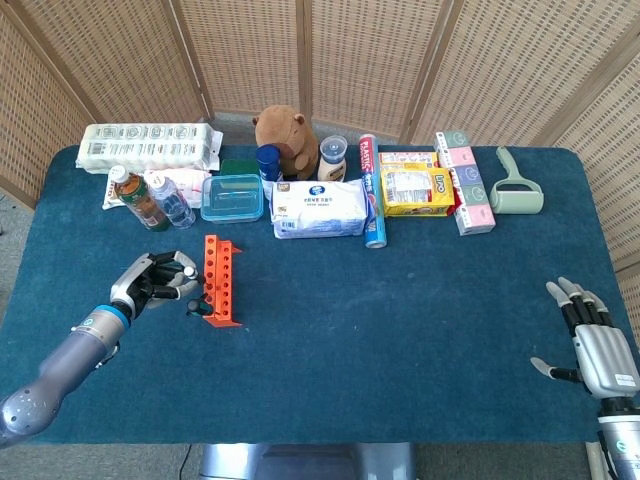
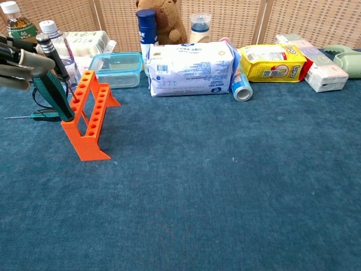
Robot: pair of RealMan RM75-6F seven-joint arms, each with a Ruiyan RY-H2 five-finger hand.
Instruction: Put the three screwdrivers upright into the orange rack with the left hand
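The left hand [image 1: 155, 282] sits low over the blue-cloth bench [image 1: 400, 320], its fingers [image 2: 20, 58] curled around a slim black-handled screwdriver [image 2: 53, 53] that stands tilted above them in the chest view. Just to its right is the orange plastic rack [image 1: 221, 280] with two rows of holes, a long narrow frame lying end-on to the robot. A screwdriver with a thick green and black handle [image 2: 52, 96] already leans in the near end of the rack, on the hand's side, its handle close under the fingers. Another thin screwdriver with a small green grip [image 2: 34, 116] lies flat on the cloth below the hand, beside the rack; a loop of black cord lies by it.

Beyond the hand stand a brown tea bottle [image 1: 137, 197] and a clear water bottle [image 1: 171, 201], with a white packet tray [image 1: 150, 146] behind them. Further right along the back are a clear blue-lidded box [image 1: 233, 197], a dark blue can [image 1: 268, 162], a brown plush animal [image 1: 288, 135], a white wipes pack [image 1: 320, 208], a blue and red tube [image 1: 371, 190], a yellow packet [image 1: 416, 190], pastel boxes [image 1: 464, 182] and a pale green lint roller [image 1: 516, 185].

The right hand [image 1: 596, 350] rests far off at the bench's near right corner, fingers spread and holding nothing.
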